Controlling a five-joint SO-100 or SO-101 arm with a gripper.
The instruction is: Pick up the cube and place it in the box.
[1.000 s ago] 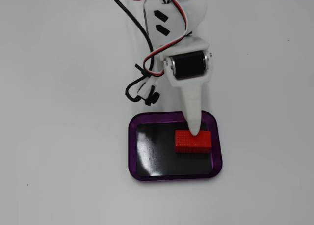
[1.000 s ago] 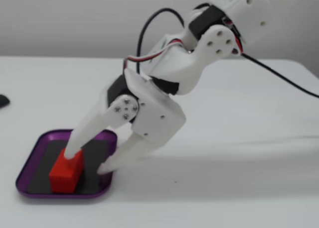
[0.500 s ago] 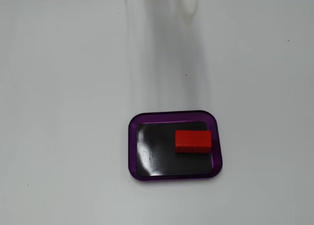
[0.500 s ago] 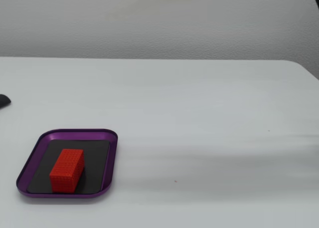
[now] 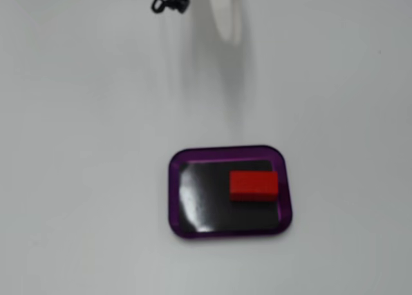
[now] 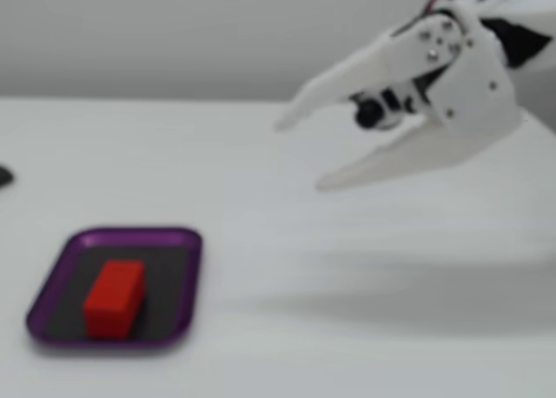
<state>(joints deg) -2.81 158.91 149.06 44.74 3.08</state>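
The red cube (image 5: 253, 185) lies flat inside the box (image 5: 174, 198), a purple-rimmed tray with a black bottom, toward its right side in a fixed view. In the side-on fixed view the cube (image 6: 114, 296) sits in the box (image 6: 187, 281) at lower left. My white gripper (image 6: 297, 155) hovers well above the table at upper right, far from the box. Its fingers are spread wide with nothing between them. In the top-down fixed view only one white finger (image 5: 225, 15) shows at the top edge.
A black cable bundle (image 5: 170, 2) shows at the top edge in the top-down fixed view. A dark object (image 6: 4, 176) lies at the far left edge of the white table in the side-on fixed view.
One second ago a fingertip rested on the cube in the box. The arm has since pulled up and away, leaving the cube lying in the box; the gripper now hangs open, high on the right.
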